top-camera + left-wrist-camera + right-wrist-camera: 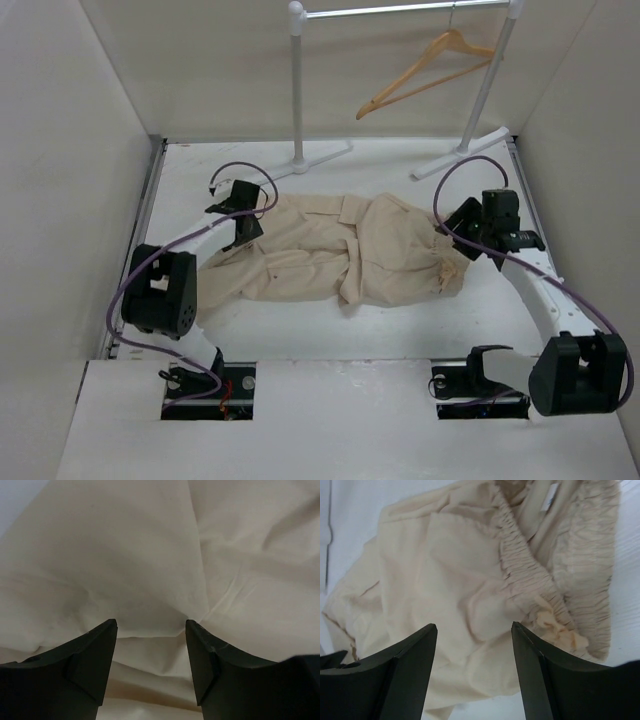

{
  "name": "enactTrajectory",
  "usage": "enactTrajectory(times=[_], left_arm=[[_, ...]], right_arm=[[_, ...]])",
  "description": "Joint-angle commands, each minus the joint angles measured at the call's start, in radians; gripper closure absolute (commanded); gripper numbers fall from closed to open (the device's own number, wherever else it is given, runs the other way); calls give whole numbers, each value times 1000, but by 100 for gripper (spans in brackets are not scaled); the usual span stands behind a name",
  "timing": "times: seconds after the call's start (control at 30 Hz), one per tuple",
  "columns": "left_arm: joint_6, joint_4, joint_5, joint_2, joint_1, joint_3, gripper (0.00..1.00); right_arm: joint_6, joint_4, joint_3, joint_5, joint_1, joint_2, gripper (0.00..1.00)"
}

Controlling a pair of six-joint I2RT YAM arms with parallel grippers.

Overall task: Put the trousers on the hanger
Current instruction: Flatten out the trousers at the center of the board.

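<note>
The beige trousers [340, 255] lie crumpled across the middle of the white table, legs to the left, elastic waistband [530, 580] to the right. The wooden hanger [425, 72] hangs tilted on the white rack at the back right. My left gripper [243, 215] is open just above the leg end of the trousers; cloth [150, 570] fills its view between the fingers. My right gripper [462, 228] is open, close over the waistband end, with nothing held.
The white garment rack [297, 90] stands at the back with its two feet on the table. White walls close in on the left, right and back. The arm bases sit at the near edge.
</note>
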Motion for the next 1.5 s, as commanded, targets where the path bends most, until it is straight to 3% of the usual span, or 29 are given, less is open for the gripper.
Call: enactTrajectory(times=[0.0,0.33,0.43,0.53,0.6,0.87,0.97,1.1,1.13,1.23,1.3,1.37,1.47], left_arm=[[95,-4,-70,28,-29,73,44],[143,10,-62,141,-74,140,47],[143,2,-68,175,-62,145,58],[140,-6,-73,187,-39,154,80],[126,-9,-83,154,-28,155,89],[94,-21,-97,-32,24,215,95],[86,-45,-73,-44,93,275,96],[54,-59,-24,26,232,402,97],[49,-59,-16,63,269,453,97],[42,-66,-5,207,358,636,97],[42,-72,-7,314,395,764,95],[45,-101,-11,409,421,883,85],[52,-202,24,491,443,1019,55]], right_arm=[[1,72,14,36,-31,33,32],[4,123,-39,42,-49,41,31],[4,138,-48,47,-89,64,29],[4,143,-28,74,-130,107,27],[1,143,-2,111,-141,130,26],[-31,208,179,28,-115,377,27],[-22,215,216,28,-104,450,28],[-13,176,256,19,-106,532,39],[-13,175,260,21,-106,538,46],[-10,184,277,8,-104,535,77],[-5,185,291,16,-104,511,86],[6,190,308,18,-104,486,87],[13,176,345,18,-110,484,88]])
